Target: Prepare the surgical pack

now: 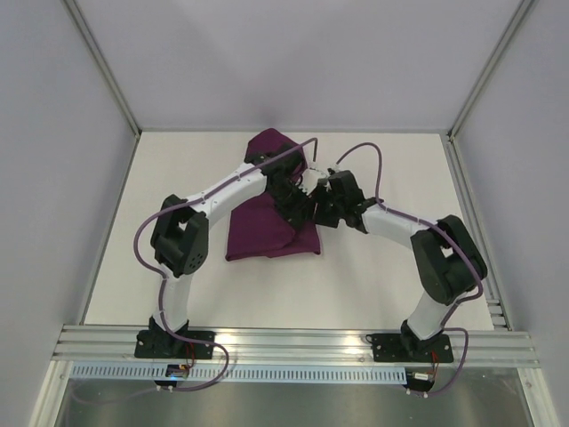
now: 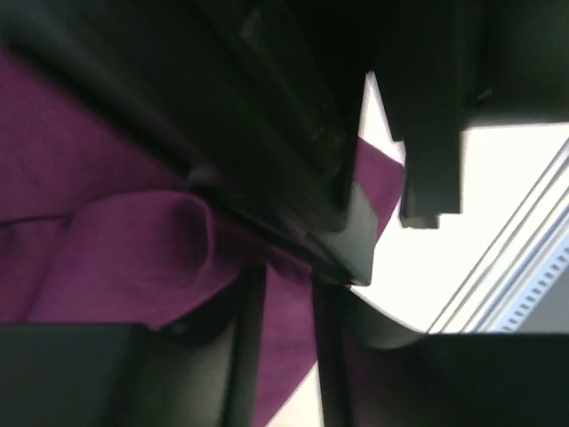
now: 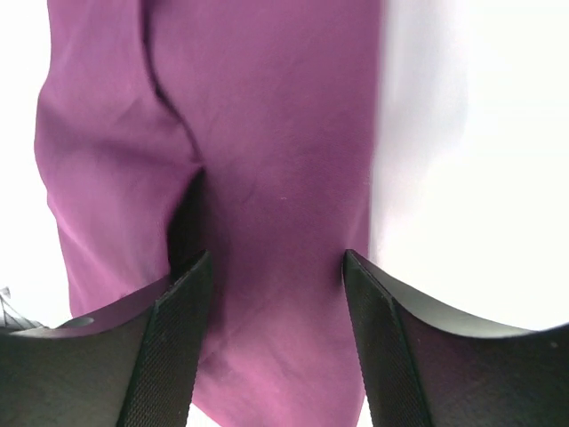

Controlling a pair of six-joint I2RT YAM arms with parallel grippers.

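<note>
Purple cloth (image 1: 267,233) lies folded on the table (image 1: 178,285), long axis running away from the bases, with both arms meeting at its right edge. Right gripper (image 3: 274,267) jaws are spread, the cloth directly beneath and between them. Left gripper (image 1: 300,200) sits over the cloth; its jaws are slightly open.

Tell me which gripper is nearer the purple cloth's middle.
Left. The left gripper is over the purple cloth's right side; the right gripper sits at its right edge.
</note>
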